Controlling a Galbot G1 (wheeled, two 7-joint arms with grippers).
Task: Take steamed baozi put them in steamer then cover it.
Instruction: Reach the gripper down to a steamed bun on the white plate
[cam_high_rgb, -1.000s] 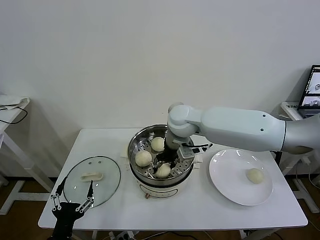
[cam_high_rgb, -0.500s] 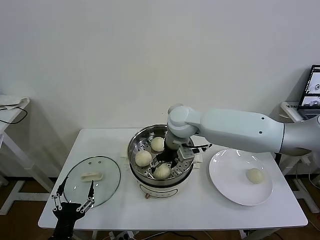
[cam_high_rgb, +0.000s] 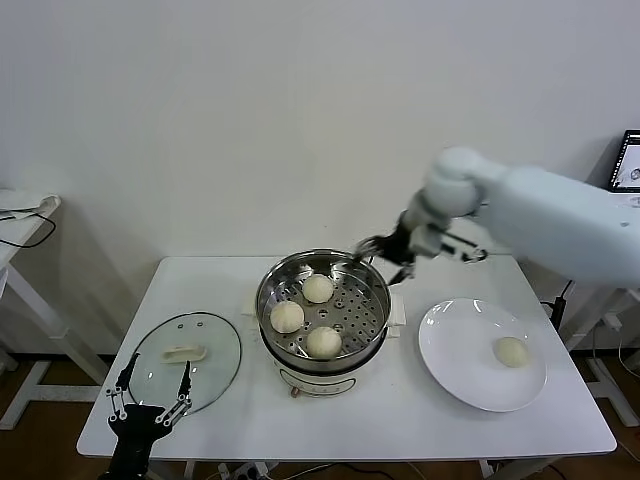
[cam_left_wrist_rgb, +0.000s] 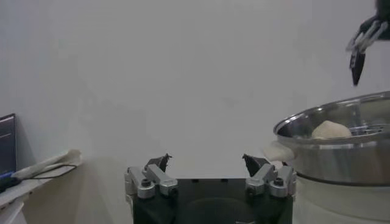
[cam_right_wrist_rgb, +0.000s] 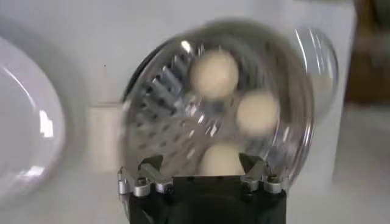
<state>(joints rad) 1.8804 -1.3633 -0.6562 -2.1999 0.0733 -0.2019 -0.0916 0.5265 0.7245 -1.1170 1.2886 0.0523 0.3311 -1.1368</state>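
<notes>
Three baozi (cam_high_rgb: 304, 315) sat on the perforated tray inside the steamer (cam_high_rgb: 322, 312); the fourth baozi (cam_high_rgb: 511, 351) was alone on the white plate (cam_high_rgb: 470, 372), right of the pot. All of it stood on the white surface (cam_high_rgb: 400, 420).

Right arm: big white link came in from the right edge of the head view, most of it cut off there. Right gripper (cam_high_rgb: 382, 254) hung above the steamer's back-right rim, fingers apart, empty. Its own wrist view was motion-smeared: steamer (cam_right_wrist_rgb: 216, 103) and three buns readable as blobs only, plate (cam_right_wrist_rgb: 27, 131) cut off at the frame edge, fingers (cam_right_wrist_rgb: 149, 164) visibly spread.

Steamer was uncovered. The cover (cam_high_rgb: 186, 361) lay flat on the surface left of the pot, handle up, clear of the steamer.

Left gripper (cam_high_rgb: 148, 405) was parked well above the near-left surface edge, just in front of the cover, arm below it cut off by the frame. Fingers (cam_left_wrist_rgb: 159, 162) apart, nothing between them. From that wrist view only the steamer (cam_left_wrist_rgb: 341, 152) wall and the top of one bun showed over the rim; the rest of the tray was hidden.

A laptop screen (cam_high_rgb: 629, 160) was clipped at the far right edge.
</notes>
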